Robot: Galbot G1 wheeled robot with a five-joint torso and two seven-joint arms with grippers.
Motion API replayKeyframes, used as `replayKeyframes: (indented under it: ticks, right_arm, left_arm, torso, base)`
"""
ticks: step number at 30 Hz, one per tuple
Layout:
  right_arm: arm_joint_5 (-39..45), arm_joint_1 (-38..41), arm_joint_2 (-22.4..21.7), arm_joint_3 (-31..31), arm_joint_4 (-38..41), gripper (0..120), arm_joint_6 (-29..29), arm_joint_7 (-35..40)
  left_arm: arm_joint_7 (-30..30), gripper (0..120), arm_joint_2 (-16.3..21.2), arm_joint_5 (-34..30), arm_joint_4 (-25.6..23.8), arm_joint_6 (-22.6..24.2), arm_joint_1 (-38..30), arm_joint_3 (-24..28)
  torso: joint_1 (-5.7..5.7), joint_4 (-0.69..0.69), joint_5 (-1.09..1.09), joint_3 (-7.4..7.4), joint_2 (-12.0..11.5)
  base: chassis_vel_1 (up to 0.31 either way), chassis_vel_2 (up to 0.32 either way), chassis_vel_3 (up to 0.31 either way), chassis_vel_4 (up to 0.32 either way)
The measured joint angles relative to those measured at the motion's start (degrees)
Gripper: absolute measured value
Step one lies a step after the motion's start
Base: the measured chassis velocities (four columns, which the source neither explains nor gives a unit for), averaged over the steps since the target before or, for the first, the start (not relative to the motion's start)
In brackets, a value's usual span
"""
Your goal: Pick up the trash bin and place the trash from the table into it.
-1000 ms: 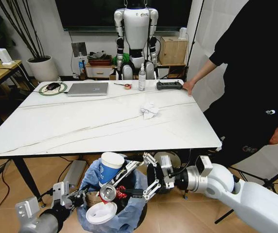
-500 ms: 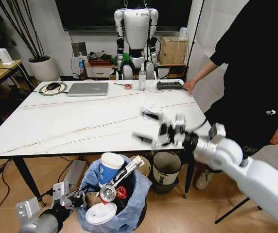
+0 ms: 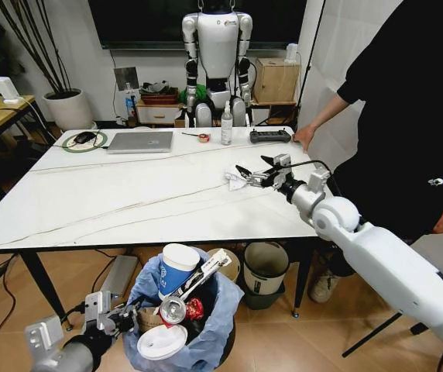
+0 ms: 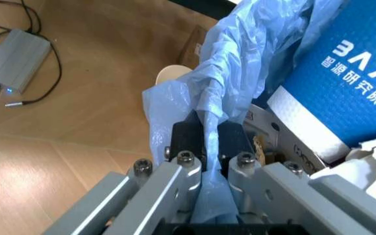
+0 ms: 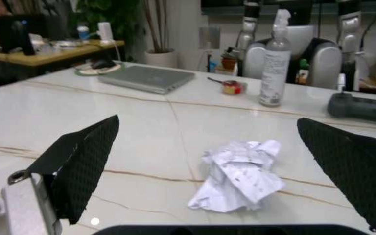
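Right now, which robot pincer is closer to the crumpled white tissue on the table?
The right pincer: it hovers open just beside the crumpled white tissue on the table. The left pincer is down below the table, clamped on the trash bin bag.

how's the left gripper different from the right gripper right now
The left gripper is low beside the trash bin, under the table edge; the right gripper is up over the tabletop. The left one is shut on the bin's blue bag; the right one is open and empty, its fingers either side of the crumpled tissue without touching it. Both are aimed at task items.
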Motion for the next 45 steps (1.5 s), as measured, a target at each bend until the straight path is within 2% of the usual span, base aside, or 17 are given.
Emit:
replayKeyframes:
  ticks: [11, 17, 24, 28, 32, 45]
  right_arm:
    - [-4.6, 5.6, 5.7, -3.0, -8.7, 100, -3.0, 0.4]
    - [-9.0, 9.2, 12.1, -3.9, -17.5, 100, -3.3, 0.1]
    - [-11.6, 10.7, 16.6, -4.8, -23.4, 100, -2.9, -0.8]
    - [-12.1, 10.8, 17.3, -5.1, -24.5, 100, -2.7, -1.0]
    - [-15.5, 11.4, 19.8, -5.3, -29.1, 100, -1.4, -1.9]
    - [-19.3, 13.1, 22.2, -3.9, -36.3, 100, -0.4, -2.0]
  left_arm:
    - [0.0, 0, 0.0, -0.1, 0.0, 0.0, -0.1, -0.1]
    - [0.0, 0, -0.3, -0.2, -0.1, 0.0, -0.2, -0.2]
    - [0.0, 0, -0.4, -0.2, -0.1, -0.1, -0.4, -0.1]
    - [0.0, 0, -0.4, -0.2, -0.1, -0.1, -0.5, 0.0]
    - [0.0, 0, -0.4, -0.2, -0.1, -0.1, -0.5, 0.0]
    - [0.0, 0, -0.5, -0.2, 0.1, -0.1, -0.8, 0.3]
  torso:
    - [-0.01, 0.00, -0.01, 0.00, 0.0]
    - [-0.01, 0.01, -0.01, 0.00, 0.0]
    - [-0.01, 0.00, -0.02, -0.01, 0.0]
    - [-0.01, 0.00, -0.02, -0.01, 0.0]
    - [-0.01, 0.00, -0.01, -0.01, 0.0]
    - [-0.01, 0.00, 0.00, -0.01, 0.0]
  base:
    - [0.000, 0.000, 0.000, 0.000]
    - [0.000, 0.000, 0.000, 0.000]
    - [0.000, 0.000, 0.000, 0.000]
    - [0.000, 0.000, 0.000, 0.000]
    - [0.000, 0.000, 0.000, 0.000]
    - [0.000, 0.000, 0.000, 0.000]
